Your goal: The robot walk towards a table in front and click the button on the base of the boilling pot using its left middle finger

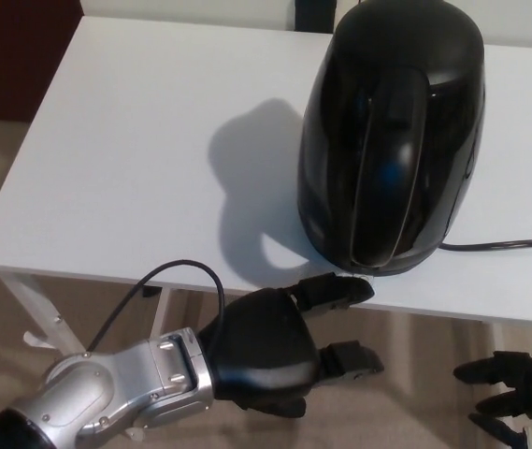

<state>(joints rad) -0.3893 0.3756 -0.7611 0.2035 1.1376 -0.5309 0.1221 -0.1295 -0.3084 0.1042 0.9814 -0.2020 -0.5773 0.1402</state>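
So the big glossy black electric kettle (392, 140) is sitting upright toward the right half of the white desk (135, 159), pretty close to the near edge, handle facing the camera; it's throwing a dark shadow (247, 178) onto the desk to its left; a black power cord (518, 241) is trailing off to the right from its bottom. The left hand (280, 346) is hanging just past the desk's near edge, black palm on a silver wrist with a thin black cable (167, 281) looping over it; it's open and gripping nothing, fingers spread apart; the upper finger (336, 292) is reaching toward the bottom front of the kettle, tip sitting right below the base at the desk edge, can't really tell if it's touching; the lower finger is pointing out over the beige floor (415, 374). The button itself isn't something I can make out. The right hand (518, 388) is peeking in at the bottom right corner, low over the floor, well apart from the kettle, fingers looking spread and holding nothing.
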